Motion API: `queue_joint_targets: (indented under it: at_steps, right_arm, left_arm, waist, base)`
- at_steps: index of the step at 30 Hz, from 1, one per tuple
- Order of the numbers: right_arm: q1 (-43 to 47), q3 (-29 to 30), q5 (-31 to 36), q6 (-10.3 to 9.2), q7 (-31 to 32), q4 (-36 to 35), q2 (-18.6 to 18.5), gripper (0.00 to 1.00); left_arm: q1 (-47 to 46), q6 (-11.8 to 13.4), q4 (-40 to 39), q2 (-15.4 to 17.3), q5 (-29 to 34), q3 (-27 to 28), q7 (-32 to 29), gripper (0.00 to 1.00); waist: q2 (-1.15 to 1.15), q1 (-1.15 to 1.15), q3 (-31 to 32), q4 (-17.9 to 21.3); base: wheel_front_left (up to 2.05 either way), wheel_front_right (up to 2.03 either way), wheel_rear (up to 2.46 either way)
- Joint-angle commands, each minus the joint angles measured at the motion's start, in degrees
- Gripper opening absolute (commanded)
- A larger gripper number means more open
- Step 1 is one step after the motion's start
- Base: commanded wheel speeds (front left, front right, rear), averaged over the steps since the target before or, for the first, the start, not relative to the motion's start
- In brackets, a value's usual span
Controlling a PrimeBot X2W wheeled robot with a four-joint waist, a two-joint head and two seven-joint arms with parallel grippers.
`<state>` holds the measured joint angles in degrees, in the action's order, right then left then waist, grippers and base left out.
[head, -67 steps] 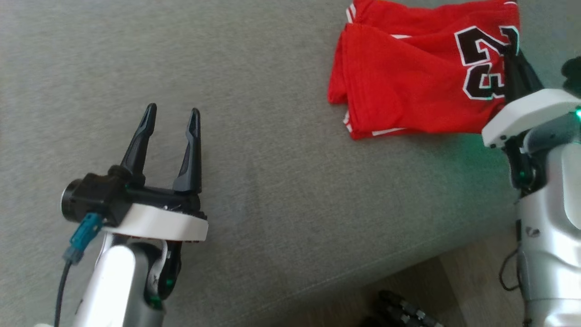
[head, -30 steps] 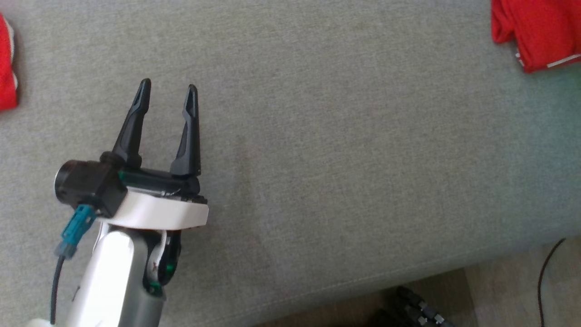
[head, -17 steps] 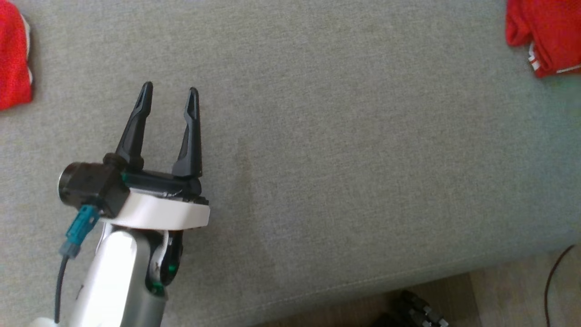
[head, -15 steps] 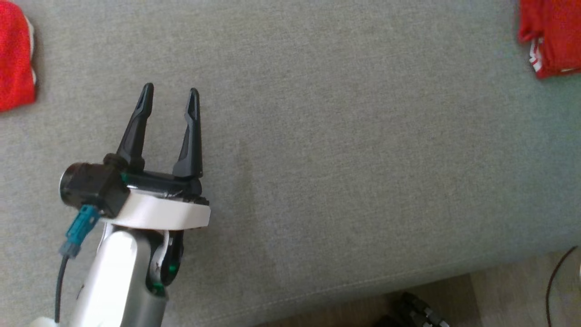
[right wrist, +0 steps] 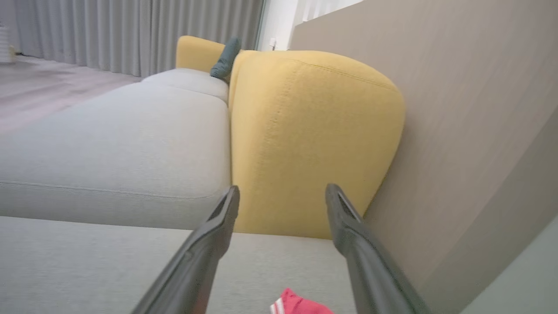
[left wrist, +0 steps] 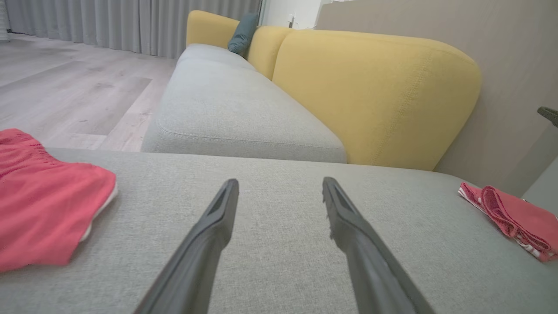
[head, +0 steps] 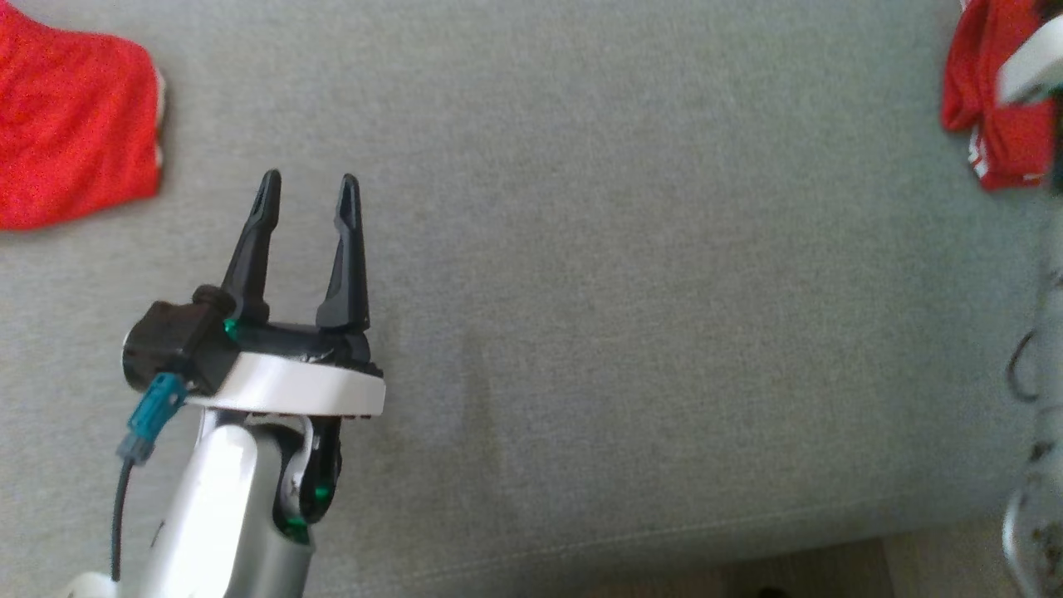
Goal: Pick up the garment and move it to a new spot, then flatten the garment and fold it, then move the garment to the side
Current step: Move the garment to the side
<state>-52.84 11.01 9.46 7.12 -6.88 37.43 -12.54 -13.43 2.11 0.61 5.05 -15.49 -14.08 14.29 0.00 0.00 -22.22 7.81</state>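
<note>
A folded red garment (head: pixel 967 83) with white trim lies at the far right of the grey sofa seat (head: pixel 631 274), partly behind the white shell of my right arm (head: pixel 1030 71). In the left wrist view the folded garment (left wrist: pixel 518 220) sits at the right edge. My right gripper (right wrist: pixel 283 188) is open and holds nothing, with a corner of the garment (right wrist: pixel 296 305) below its fingers. My left gripper (head: pixel 309 181) is open and holds nothing, low over the bare seat (left wrist: pixel 280 182). A second red garment (head: pixel 75 133) lies loose at the far left (left wrist: pixel 39 200).
Yellow back cushions (left wrist: pixel 370 91) stand behind the seat, with a beige wall panel (right wrist: pixel 457 109) to their right. A second grey seat cushion (left wrist: pixel 226 109) and a teal pillow (left wrist: pixel 242 37) lie beyond. Wood floor (left wrist: pixel 65 87) is at the left. The seat's front edge (head: pixel 664 540) runs along the bottom.
My right gripper has opened and let go of the folded garment, which now lies on the seat. The head view has swung left, bringing the second red garment into sight. The left gripper stays open.
</note>
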Motion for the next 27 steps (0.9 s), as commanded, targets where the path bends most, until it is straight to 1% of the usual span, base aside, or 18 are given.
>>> queue_joint_targets:
  at_steps: [1, 8, 16, 21, 24, 27]
  right_arm:
    - [1.44, -1.4, -0.94, 0.36, -0.7, -2.41, 0.58, 1.0]
    - [10.75, -6.74, -6.37, 0.36, -1.84, -9.12, 4.41, 1.0]
    - [25.01, -9.07, -10.42, 0.36, -1.91, -19.17, 8.56, 1.0]
    - [32.58, -10.48, -12.45, 0.36, -1.96, -24.83, 9.56, 1.0]
    - [36.97, -11.72, -15.85, 0.36, -2.38, -27.19, 9.63, 1.0]
    - [40.85, -13.13, -17.67, 0.36, -2.71, -28.92, 9.64, 1.0]
  left_arm:
    - [-0.7, 0.42, -1.38, 0.01, -0.38, 2.01, 0.61, 1.0]
    - [1.12, 0.77, 1.64, -0.99, -1.56, 3.36, 0.69, 1.0]
    - [4.92, 0.55, 4.0, -1.68, -1.91, 4.34, 0.7, 1.0]
    - [6.82, 0.19, 4.61, -1.87, -1.75, 4.7, 0.7, 1.0]
    - [7.84, 0.02, 5.03, -1.97, -1.63, 4.59, 0.7, 1.0]
    - [8.41, -0.06, 5.39, -2.04, -1.67, 4.35, 0.71, 1.0]
  waist:
    - [0.0, 0.0, 2.43, -1.4]
    - [0.0, 0.0, 8.74, -4.03]
    - [0.0, 0.0, 14.81, -6.58]
    - [0.0, 0.0, 16.77, -7.47]
    - [0.0, 0.0, 17.86, -7.92]
    - [0.0, 0.0, 18.63, -8.28]
  base:
    - [0.0, 0.0, 0.0]
    - [0.0, 0.0, 0.0]
    - [0.0, 0.0, 0.0]
    - [0.0, 0.0, 0.0]
    - [0.0, 0.0, 0.0]
    - [0.0, 0.0, 0.0]
